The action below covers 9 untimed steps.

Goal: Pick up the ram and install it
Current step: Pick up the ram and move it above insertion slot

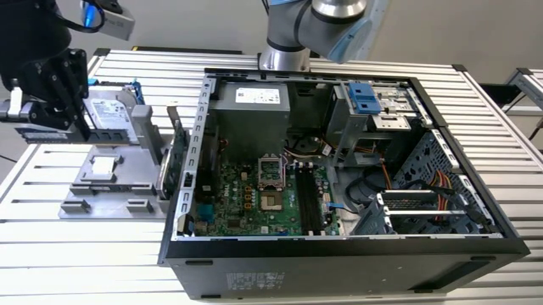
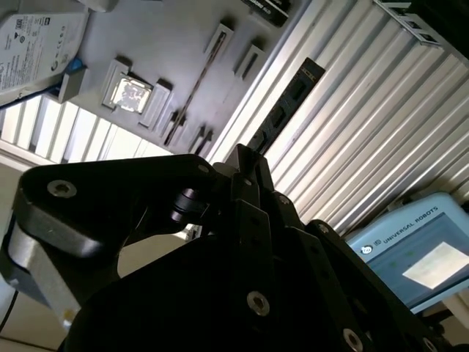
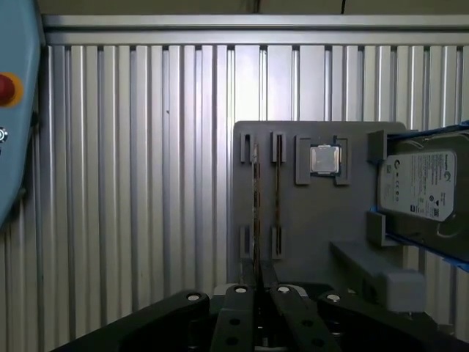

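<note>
My hand (image 3: 258, 287) is pinched shut on the ram (image 2: 286, 106), hanging above the tray (image 3: 322, 220). Squeezing its flat faces keeps it straight for a slot, I guess.

A: Is the whole long, dark green ram stick (image 2: 287, 105) visible in the second wrist view?
B: No, the black tool (image 2: 248, 155) covers one end; the edge crops the silver hard drive (image 2: 37, 37).

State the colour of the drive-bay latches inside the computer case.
Blue. The latches show best in the exterior view.
</note>
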Available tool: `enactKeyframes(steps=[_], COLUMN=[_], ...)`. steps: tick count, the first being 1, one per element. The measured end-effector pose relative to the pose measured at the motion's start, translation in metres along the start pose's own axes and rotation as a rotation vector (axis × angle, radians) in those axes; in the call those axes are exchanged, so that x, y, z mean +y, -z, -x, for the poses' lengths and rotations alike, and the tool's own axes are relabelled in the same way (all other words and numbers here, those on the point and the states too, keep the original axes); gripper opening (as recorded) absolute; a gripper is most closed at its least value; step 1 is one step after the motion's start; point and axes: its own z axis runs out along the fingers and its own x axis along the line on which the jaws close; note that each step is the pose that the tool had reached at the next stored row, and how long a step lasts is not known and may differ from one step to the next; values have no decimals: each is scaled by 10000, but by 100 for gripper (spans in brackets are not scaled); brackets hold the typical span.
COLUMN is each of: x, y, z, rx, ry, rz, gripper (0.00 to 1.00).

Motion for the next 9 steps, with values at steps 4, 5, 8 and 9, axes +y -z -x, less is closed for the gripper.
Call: enactKeyframes(steps=[4, 5, 8, 9], x=[-22, -29, -62, -76], y=[32, 37, 44, 44], z=[0, 0, 0, 0], rx=[1, 1, 2, 2], ry=[59, 67, 82, 84], rz=[-1, -2, -2, -2], gripper=[0, 0, 0, 0])
